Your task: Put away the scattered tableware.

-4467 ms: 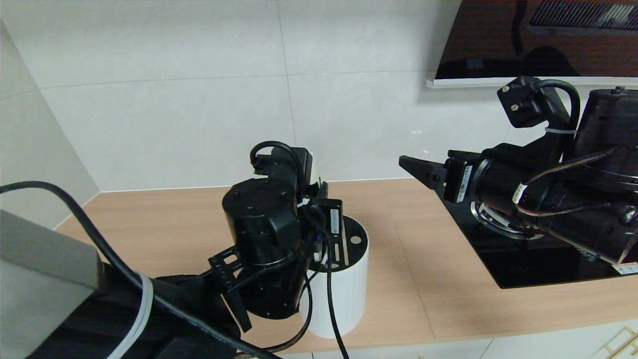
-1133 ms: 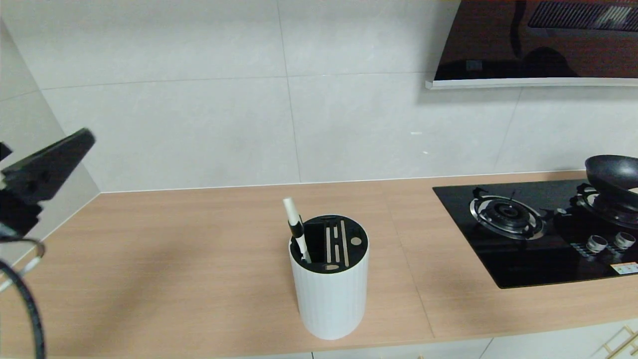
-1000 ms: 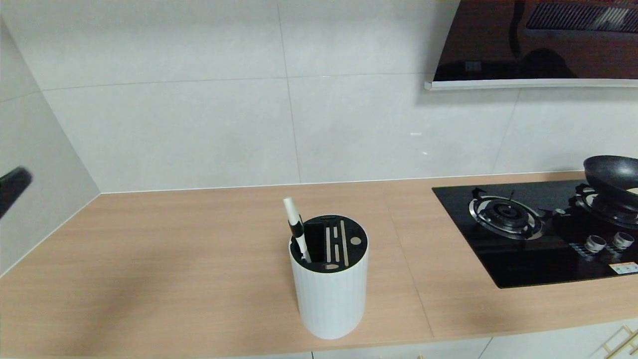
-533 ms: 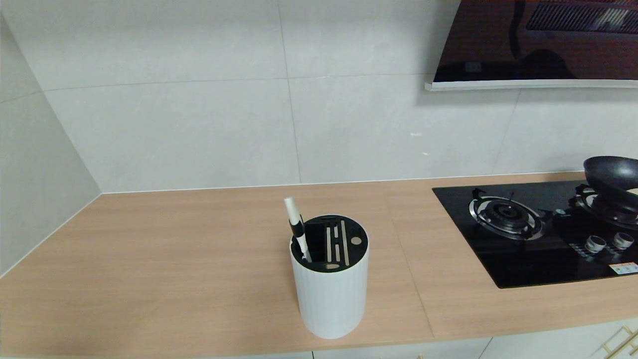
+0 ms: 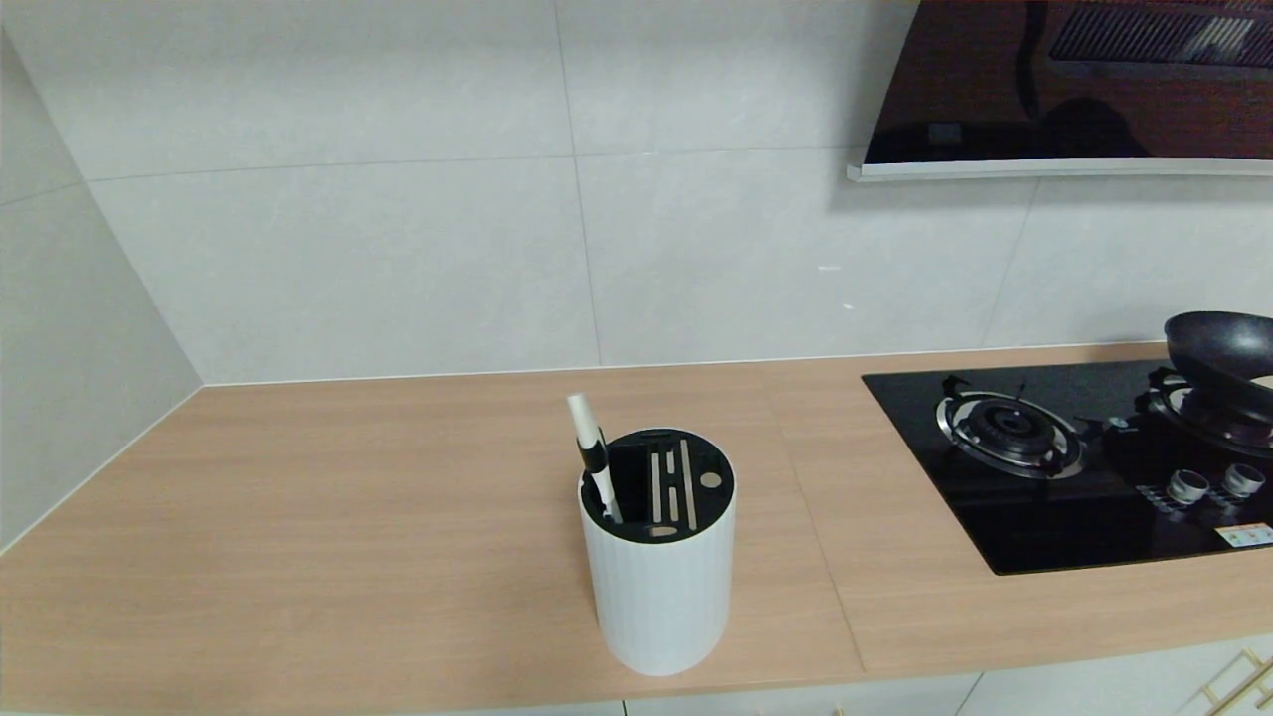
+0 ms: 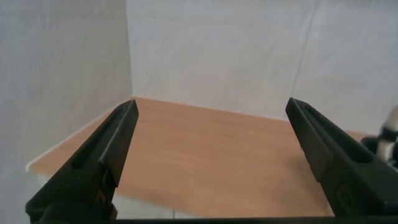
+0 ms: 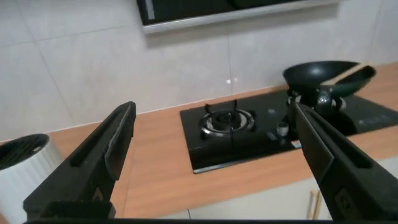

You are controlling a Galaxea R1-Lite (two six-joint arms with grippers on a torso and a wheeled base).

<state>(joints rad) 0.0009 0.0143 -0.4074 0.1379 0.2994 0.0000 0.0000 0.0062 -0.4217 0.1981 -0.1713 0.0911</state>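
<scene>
A white cylindrical holder (image 5: pixel 658 587) with a black slotted top stands near the front edge of the wooden countertop (image 5: pixel 348 497). One utensil with a white and black handle (image 5: pixel 589 443) leans out of its left slot. My left gripper (image 6: pixel 211 107) is open and holds nothing; it is off to the left, facing the bare corner of the counter. My right gripper (image 7: pixel 212 111) is open too, with nothing in it, and faces the stove (image 7: pixel 249 134), with the holder (image 7: pixel 25 171) off to one side of it.
A black gas stove (image 5: pixel 1044 477) is set into the counter on the right, with a dark pan (image 5: pixel 1218 348) on its far burner. A range hood (image 5: pixel 1064 89) hangs above it. Tiled walls close the back and the left.
Both arms have pulled out of the head view: the right one went first, then the left slid off the left edge. The holder and the utensil in it now stand uncovered.
</scene>
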